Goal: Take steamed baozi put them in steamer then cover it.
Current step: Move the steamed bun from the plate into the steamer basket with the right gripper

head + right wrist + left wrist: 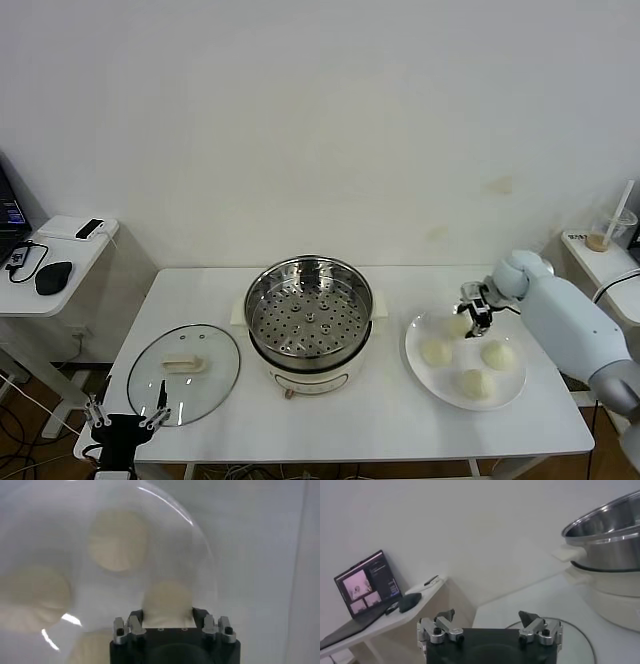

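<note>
The steamer [308, 312] stands mid-table, open, with its perforated tray bare. The glass cover [150, 385] lies flat on the table to its left, with its cream handle [184, 364] up. Four baozi sit on the white plate [415, 358] to the steamer's right. My right gripper [474, 310] is over the plate's far side, its jaws closed against the sides of one baozi [168, 601]. The other three [436, 352] [497, 354] [475, 383] lie loose. My left gripper [127, 415] is open and empty at the table's front left corner, beside the cover.
A side table [60, 262] with a laptop [367, 587] and a mouse [52, 276] stands at the far left. Another small table with a cup [603, 232] stands at the far right. The steamer's pot [610, 535] rises beyond the left gripper [486, 617].
</note>
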`<state>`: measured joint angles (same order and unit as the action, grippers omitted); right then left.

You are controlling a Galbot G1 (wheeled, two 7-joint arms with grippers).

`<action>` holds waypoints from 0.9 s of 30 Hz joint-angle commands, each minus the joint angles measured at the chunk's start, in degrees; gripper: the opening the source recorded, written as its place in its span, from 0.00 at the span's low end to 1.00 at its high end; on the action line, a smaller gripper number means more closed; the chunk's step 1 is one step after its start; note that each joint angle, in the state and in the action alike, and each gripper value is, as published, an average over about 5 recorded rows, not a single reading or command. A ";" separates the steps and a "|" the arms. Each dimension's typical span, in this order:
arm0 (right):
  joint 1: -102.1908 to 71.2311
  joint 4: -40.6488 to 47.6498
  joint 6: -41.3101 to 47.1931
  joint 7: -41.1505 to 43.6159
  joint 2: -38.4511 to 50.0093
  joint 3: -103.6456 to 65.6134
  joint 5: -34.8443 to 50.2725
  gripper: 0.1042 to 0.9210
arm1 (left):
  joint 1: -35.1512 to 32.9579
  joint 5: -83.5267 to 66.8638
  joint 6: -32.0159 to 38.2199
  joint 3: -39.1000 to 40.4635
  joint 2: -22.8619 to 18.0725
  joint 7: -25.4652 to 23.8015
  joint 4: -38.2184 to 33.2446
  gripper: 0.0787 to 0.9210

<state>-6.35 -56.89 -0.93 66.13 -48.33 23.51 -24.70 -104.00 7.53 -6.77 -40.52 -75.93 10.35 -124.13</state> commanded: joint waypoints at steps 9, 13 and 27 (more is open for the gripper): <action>27.14 -14.68 3.57 0.11 4.54 19.87 22.50 0.64 | 0.43 -0.32 0.58 1.24 0.45 0.11 1.25 0.88; 34.68 -14.98 3.38 -1.88 0.77 26.72 26.84 0.64 | 0.41 -0.66 0.70 0.93 0.64 0.12 1.19 0.88; 38.53 -14.20 -8.27 -12.46 -16.78 42.17 27.92 0.64 | 0.92 -1.50 1.33 -0.94 1.59 0.03 2.36 0.88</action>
<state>26.76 -70.25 -3.18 58.56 -55.71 55.14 1.16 -103.04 6.10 -5.75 -40.87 -74.43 10.38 -122.09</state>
